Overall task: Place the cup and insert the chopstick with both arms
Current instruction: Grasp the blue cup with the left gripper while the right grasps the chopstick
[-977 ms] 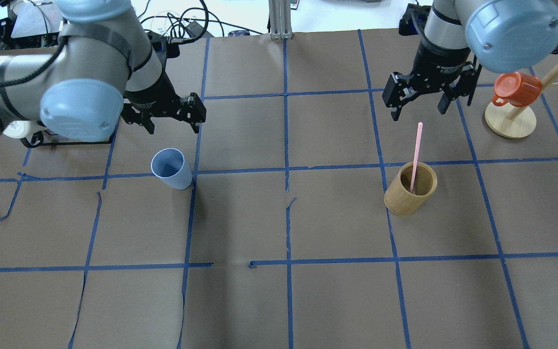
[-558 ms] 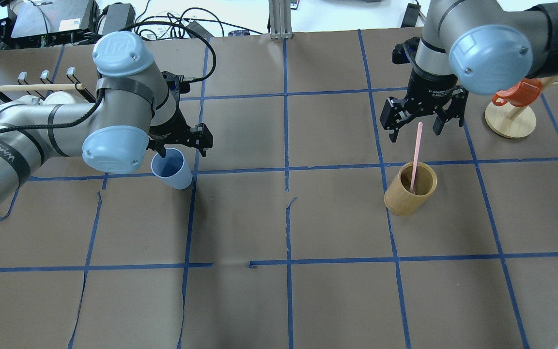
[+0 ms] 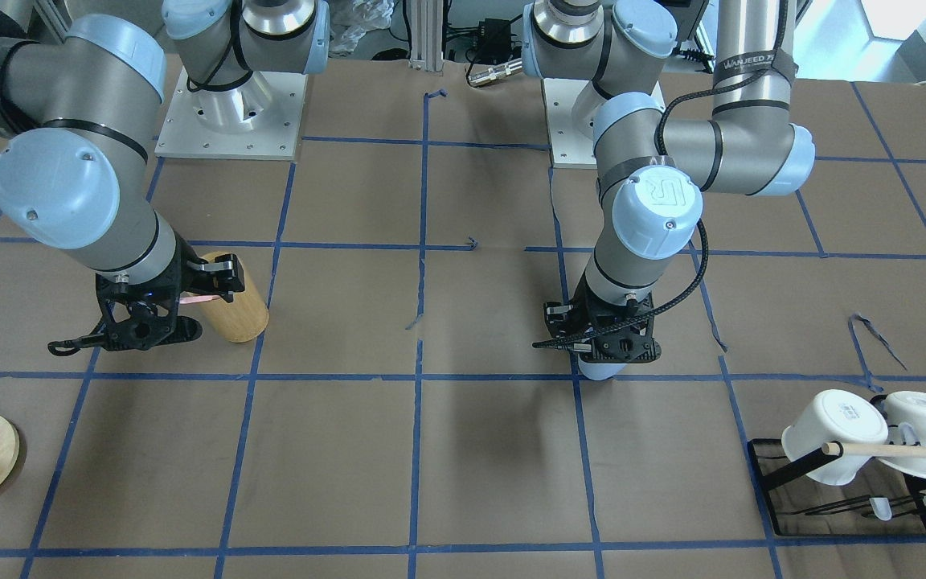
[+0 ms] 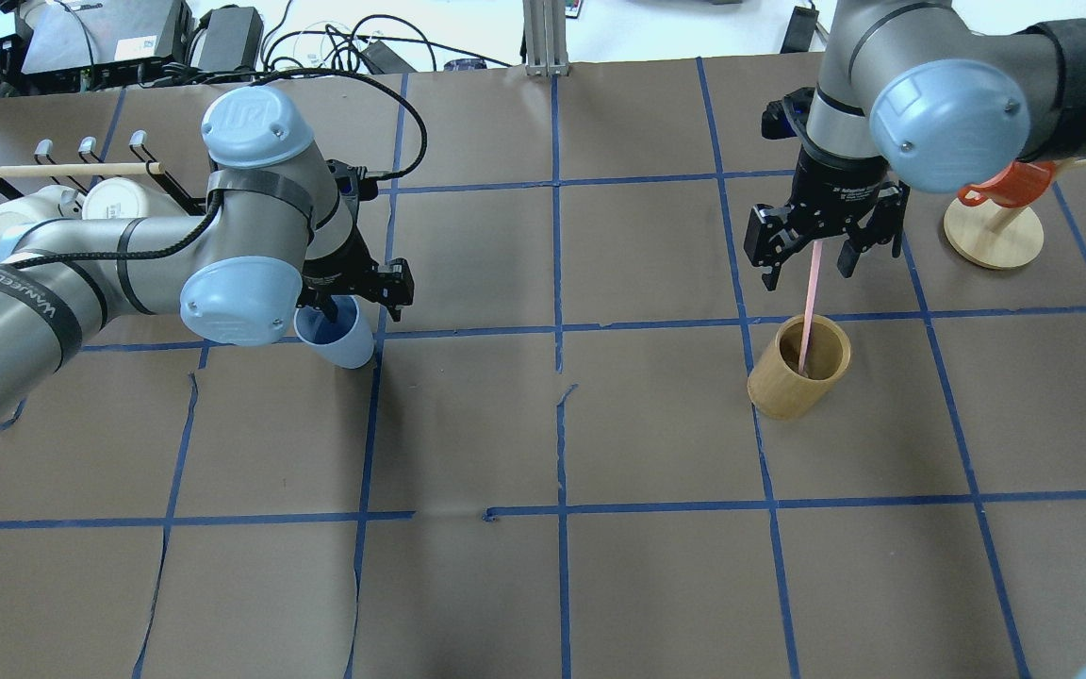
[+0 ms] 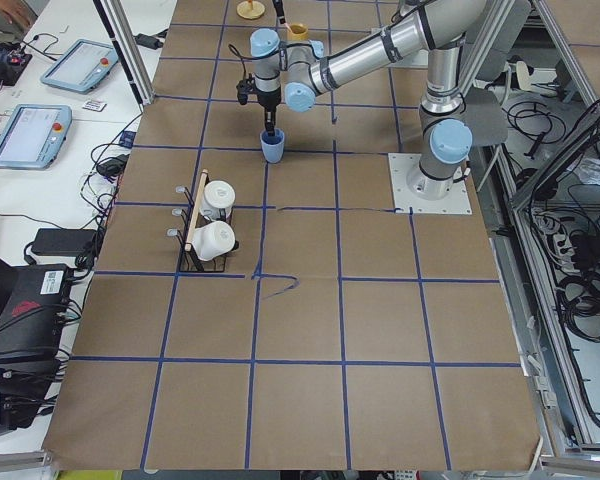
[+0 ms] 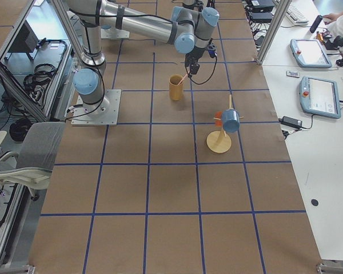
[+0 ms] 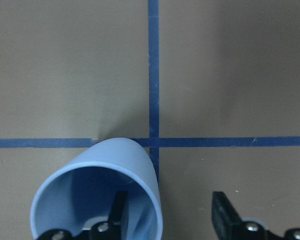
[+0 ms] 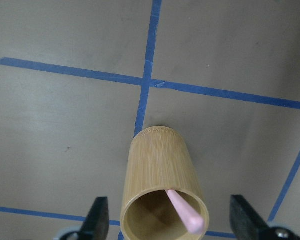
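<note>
The light blue cup (image 4: pixel 340 338) stands upright on the left side of the table. My left gripper (image 4: pixel 354 304) is open and low over it. In the left wrist view one finger (image 7: pixel 117 215) is inside the cup (image 7: pixel 97 190) and the other is outside its wall. The pink chopstick (image 4: pixel 810 311) leans in the tan bamboo cylinder (image 4: pixel 798 372). My right gripper (image 4: pixel 812 262) is open, with its fingers on either side of the stick's upper end. The right wrist view shows the chopstick (image 8: pixel 185 212) between the open fingers.
A wooden mug tree (image 4: pixel 993 236) with an orange mug (image 4: pixel 1010 181) stands at the far right. A black rack (image 4: pixel 156 179) with white mugs (image 4: pixel 114 196) and a long wooden rod (image 4: pixel 67 170) sits at the far left. Blue tape lines grid the brown table.
Both arms have come down and forward. The left gripper has dropped over the cup's rim. The right gripper has lowered around the top of the chopstick.
</note>
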Robot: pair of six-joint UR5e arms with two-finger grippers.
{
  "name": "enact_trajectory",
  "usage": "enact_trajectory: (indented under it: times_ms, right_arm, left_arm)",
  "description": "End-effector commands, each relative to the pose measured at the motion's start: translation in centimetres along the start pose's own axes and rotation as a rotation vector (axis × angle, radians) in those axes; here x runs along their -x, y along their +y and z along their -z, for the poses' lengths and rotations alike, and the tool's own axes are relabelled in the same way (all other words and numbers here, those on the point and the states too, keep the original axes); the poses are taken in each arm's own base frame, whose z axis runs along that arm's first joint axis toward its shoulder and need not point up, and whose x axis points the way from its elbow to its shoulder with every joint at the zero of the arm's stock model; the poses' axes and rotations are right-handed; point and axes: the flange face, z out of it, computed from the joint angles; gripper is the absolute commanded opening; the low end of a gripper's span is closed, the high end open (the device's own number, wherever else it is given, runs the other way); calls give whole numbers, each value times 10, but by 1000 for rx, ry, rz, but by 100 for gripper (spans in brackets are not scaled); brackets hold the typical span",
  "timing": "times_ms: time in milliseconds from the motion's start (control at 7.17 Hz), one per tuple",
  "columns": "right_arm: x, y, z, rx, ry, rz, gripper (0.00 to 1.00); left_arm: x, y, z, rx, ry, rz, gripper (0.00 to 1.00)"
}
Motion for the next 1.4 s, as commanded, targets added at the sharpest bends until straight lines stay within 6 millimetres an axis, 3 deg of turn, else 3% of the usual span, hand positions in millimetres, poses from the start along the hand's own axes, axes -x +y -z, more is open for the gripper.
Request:
enact_trajectory:
  times_ms: [0, 279, 419, 558, 698, 837, 977, 1256]
  right_arm:
    - [-3, 0, 2, -4, -5, -4, 46]
    - [-27, 1, 4, -6, -17, -51, 36]
    - [-26, 4, 6, -9, -18, -57, 29]
    - [-25, 3, 6, -10, -22, -57, 29]
    - [-20, 3, 6, -18, -56, -60, 30]
    - [-17, 3, 5, -15, -65, -63, 29]
    - [-16, 2, 6, -19, -83, -65, 21]
    - [-17, 3, 8, -20, -66, -54, 4]
  left_arm:
    - [0, -1, 2, -5, -4, 6, 0]
    - [-7, 1, 21, -37, -2, 1, 0]
    - [-20, -7, 33, -55, 5, 36, 0]
    - [-50, -10, 42, -59, 19, 95, 0]
    - [-98, -6, 52, -58, 27, 88, 0]
    - [-131, -7, 57, -71, 36, 118, 0]
    - [-160, -10, 53, -59, 77, 153, 0]
    - [-217, 16, 39, -18, 102, 127, 0]
